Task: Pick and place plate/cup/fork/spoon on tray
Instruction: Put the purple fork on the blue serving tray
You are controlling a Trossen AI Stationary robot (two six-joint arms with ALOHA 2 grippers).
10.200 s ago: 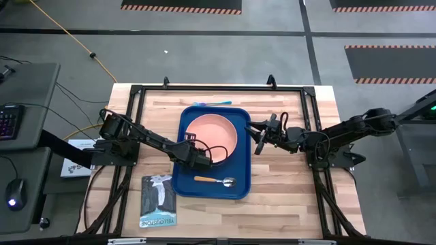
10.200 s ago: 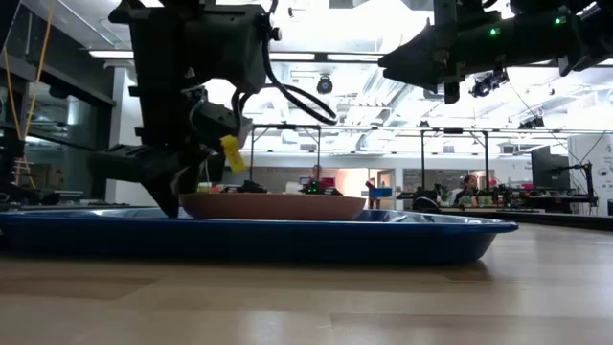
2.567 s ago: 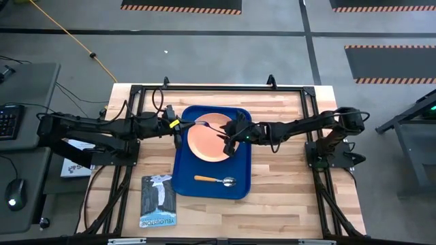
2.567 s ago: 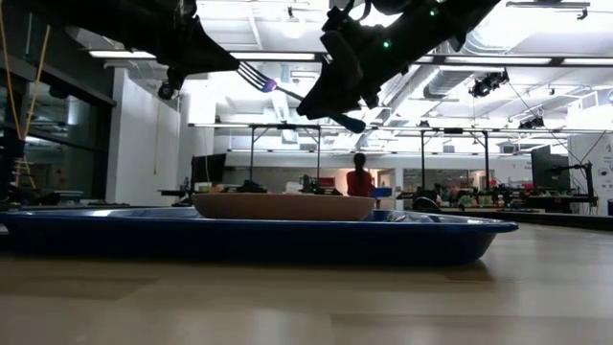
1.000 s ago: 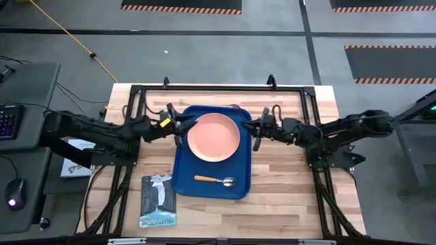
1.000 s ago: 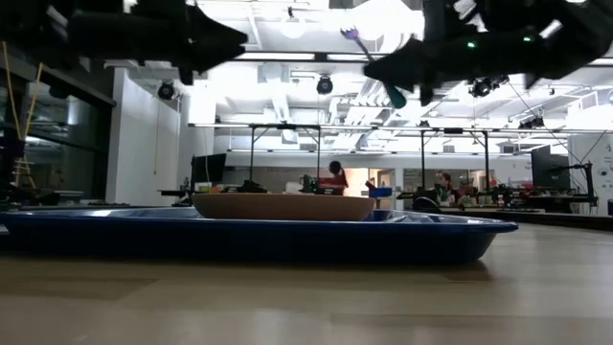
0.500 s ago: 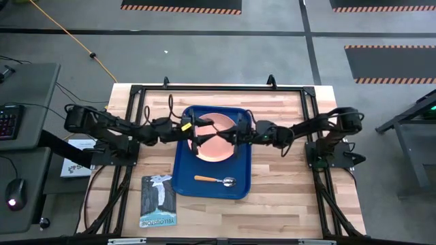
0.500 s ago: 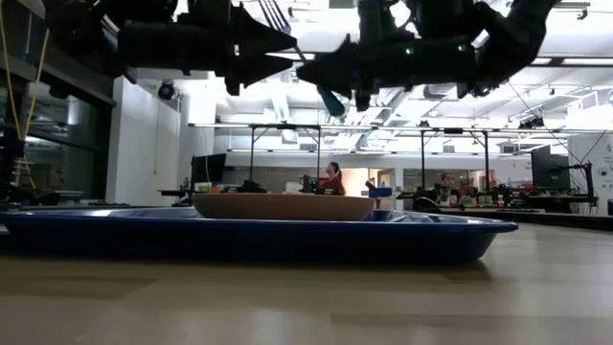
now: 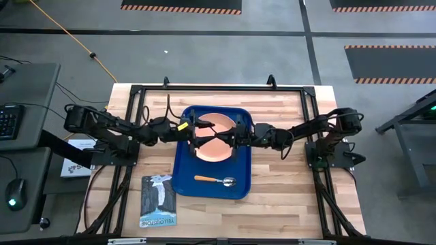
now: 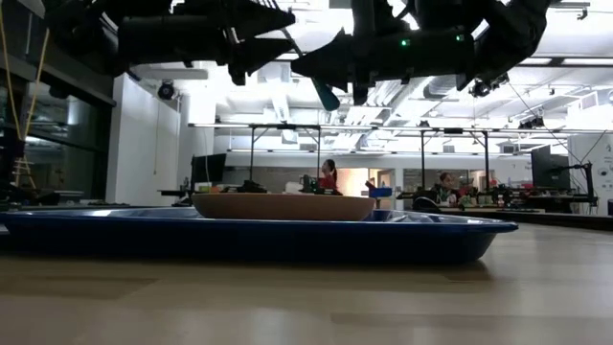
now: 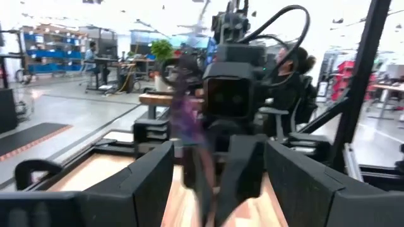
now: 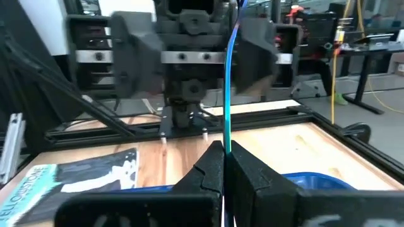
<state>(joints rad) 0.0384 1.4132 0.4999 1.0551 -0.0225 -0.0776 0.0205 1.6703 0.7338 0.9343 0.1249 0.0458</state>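
The salmon-pink plate (image 9: 215,154) lies in the blue tray (image 9: 185,178), and both show in the low view, plate (image 10: 283,206) on tray (image 10: 287,240). The orange-handled spoon (image 9: 214,180) lies in the tray's near part. My right gripper (image 9: 234,136) is shut on the light-blue fork (image 12: 228,82) above the plate. My left gripper (image 9: 200,133) faces it from the table's left, open. Its fingers (image 11: 151,180) stand on either side of the fork's far end. My right gripper pinches the fork's handle (image 12: 226,144) between its two shut fingers, coming level from the table's right. The fork sticks out past the fingertips toward my left gripper. It is lifted clear above the plate and tilted, its handle end (image 10: 328,98) hanging lowest. My left gripper: I cannot tell whether its open fingers touch the fork.
A grey-blue booklet (image 9: 158,201) lies on the wooden table near the front left, beside the tray. A black frame (image 9: 218,87) runs round the table's edges. People stand in the room far behind the table (image 10: 329,176).
Both grippers have come in from the tray's two sides and now face each other closely above the plate. My right gripper has carried the fork toward the table's left, and my left gripper has gone toward the right. Plate, tray and spoon have stayed put.
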